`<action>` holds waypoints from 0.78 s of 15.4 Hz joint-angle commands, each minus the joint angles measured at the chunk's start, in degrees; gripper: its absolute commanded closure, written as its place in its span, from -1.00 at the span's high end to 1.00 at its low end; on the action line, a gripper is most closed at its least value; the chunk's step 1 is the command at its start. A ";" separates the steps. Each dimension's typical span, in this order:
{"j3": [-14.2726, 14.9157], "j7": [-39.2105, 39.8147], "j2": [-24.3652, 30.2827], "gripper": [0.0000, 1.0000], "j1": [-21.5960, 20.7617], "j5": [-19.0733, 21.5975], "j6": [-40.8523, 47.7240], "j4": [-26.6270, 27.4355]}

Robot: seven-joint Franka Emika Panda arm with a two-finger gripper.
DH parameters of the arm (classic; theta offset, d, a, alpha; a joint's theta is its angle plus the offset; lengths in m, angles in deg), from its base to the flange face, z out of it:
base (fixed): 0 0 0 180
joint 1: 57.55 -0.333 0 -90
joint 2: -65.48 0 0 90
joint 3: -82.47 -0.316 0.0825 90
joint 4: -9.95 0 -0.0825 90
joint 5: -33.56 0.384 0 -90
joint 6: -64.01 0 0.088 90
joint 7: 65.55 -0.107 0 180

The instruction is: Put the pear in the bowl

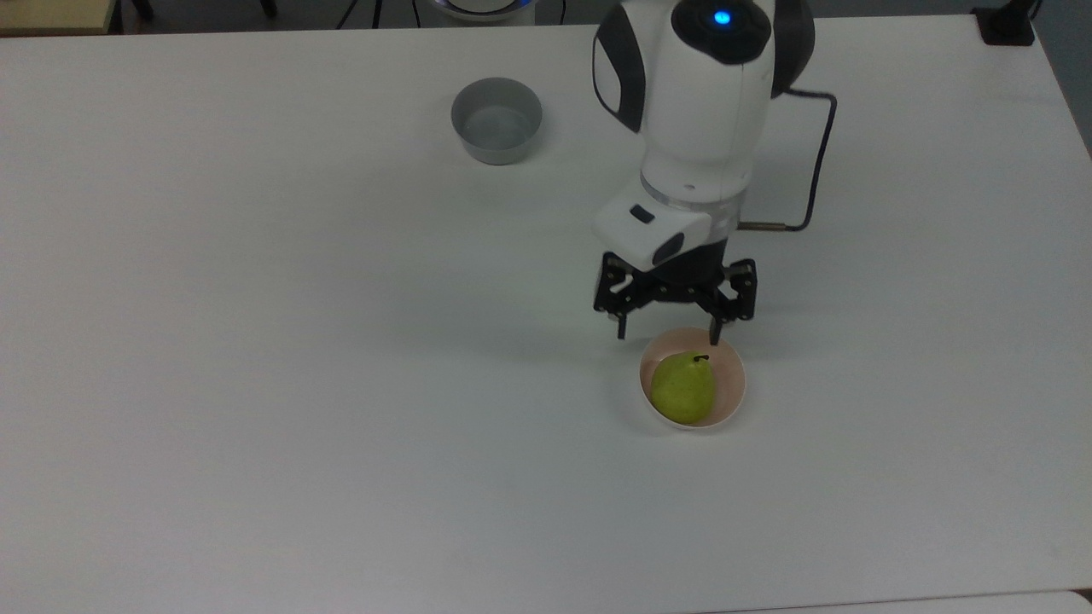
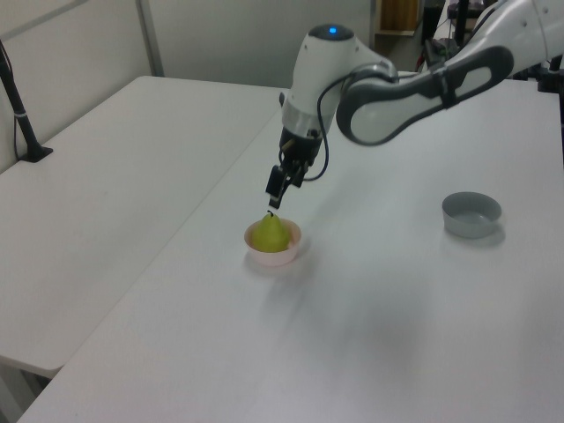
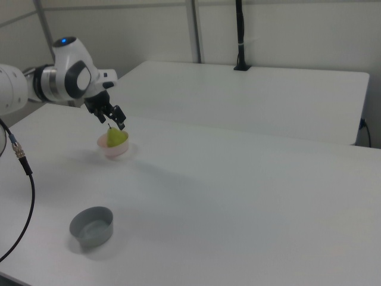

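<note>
The yellow-green pear (image 1: 683, 388) (image 2: 271, 233) (image 3: 116, 137) rests inside the pale pink bowl (image 1: 730, 401) (image 2: 290, 253) (image 3: 115, 154), its dark stem pointing toward the arm in the top view. My gripper (image 1: 670, 334) (image 2: 276, 189) (image 3: 113, 121) hangs open above the bowl's far rim, clear of the pear, with nothing between its fingers. The black fingers (image 1: 622, 324) spread less wide than the bowl.
A grey straight-sided bowl (image 1: 496, 119) (image 2: 471, 214) (image 3: 91, 226) stands apart on the white table (image 1: 256, 341). The arm's black cable (image 1: 810, 162) loops beside the wrist. A second white table (image 2: 106, 176) lies at the left view's left.
</note>
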State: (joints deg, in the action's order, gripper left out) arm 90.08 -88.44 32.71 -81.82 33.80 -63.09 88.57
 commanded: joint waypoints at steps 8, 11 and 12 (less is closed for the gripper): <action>0.21 13.74 18.96 1.00 10.55 -0.33 35.86 4.97; 0.21 15.50 23.54 1.00 15.65 -0.42 38.42 7.16; 0.21 16.03 24.16 1.00 17.05 -0.42 38.42 7.60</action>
State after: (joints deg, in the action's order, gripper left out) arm 90.57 -74.51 51.85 -68.00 33.63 -25.22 91.15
